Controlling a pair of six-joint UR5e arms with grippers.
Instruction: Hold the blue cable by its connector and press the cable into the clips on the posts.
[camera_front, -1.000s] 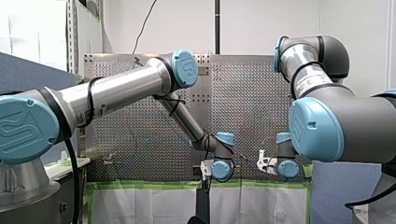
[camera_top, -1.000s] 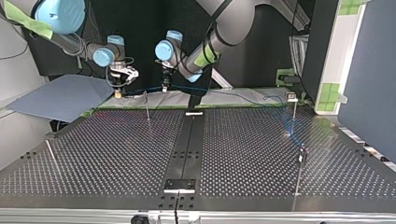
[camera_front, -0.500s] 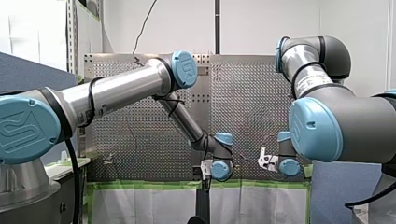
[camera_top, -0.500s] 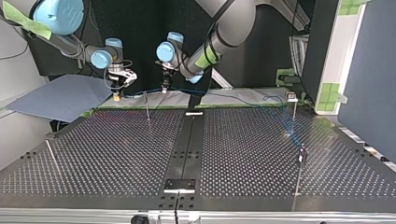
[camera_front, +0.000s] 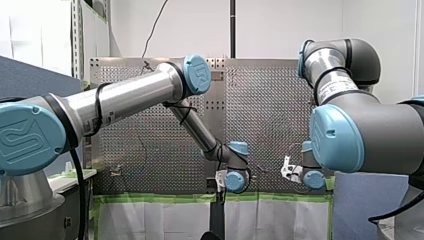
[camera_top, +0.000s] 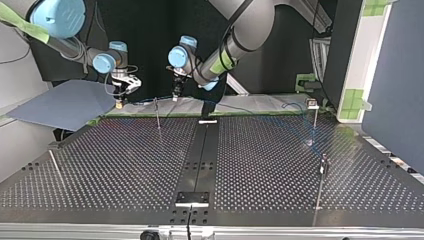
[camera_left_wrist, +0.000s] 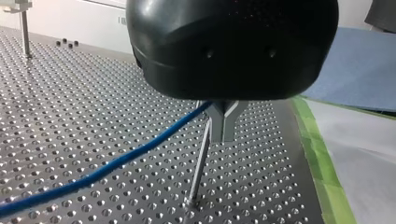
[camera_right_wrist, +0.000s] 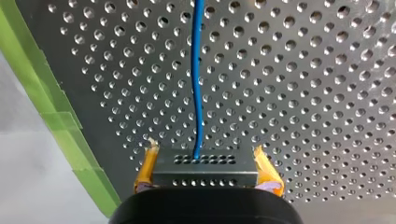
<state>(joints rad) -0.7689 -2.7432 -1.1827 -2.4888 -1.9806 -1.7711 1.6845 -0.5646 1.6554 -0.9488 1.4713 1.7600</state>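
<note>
**Blue cable held between two grippers at the table's taped edge**

At the top view's left, my right gripper (camera_top: 119, 104) hangs over the taped edge. Its yellow pads (camera_right_wrist: 148, 164) are clamped on the flat metal connector (camera_right_wrist: 205, 170). From the connector's middle the blue cable (camera_right_wrist: 197, 84) runs straight ahead over the perforated table (camera_top: 125, 165). Green tape (camera_right_wrist: 60, 122) borders the table beside this gripper, and a blue sheet (camera_top: 65, 102) lies beyond it.

Next to the right stands a thin post (camera_top: 157, 115), between the two grippers. The cable passes level with its top; whether it sits in a clip cannot be told.

Just right of the post is my left gripper (camera_top: 176, 96). Its metal fingers (camera_left_wrist: 223, 126) are pinched together on the cable, just above the post in the left wrist view.

Farther right the cable trails toward two more posts (camera_top: 315, 116) near the table's side.

In the front view, the blue joint caps (camera_front: 197, 75) carry a raised emblem, and my right arm bears a white label (camera_front: 336, 89). Neither is legible.
</note>
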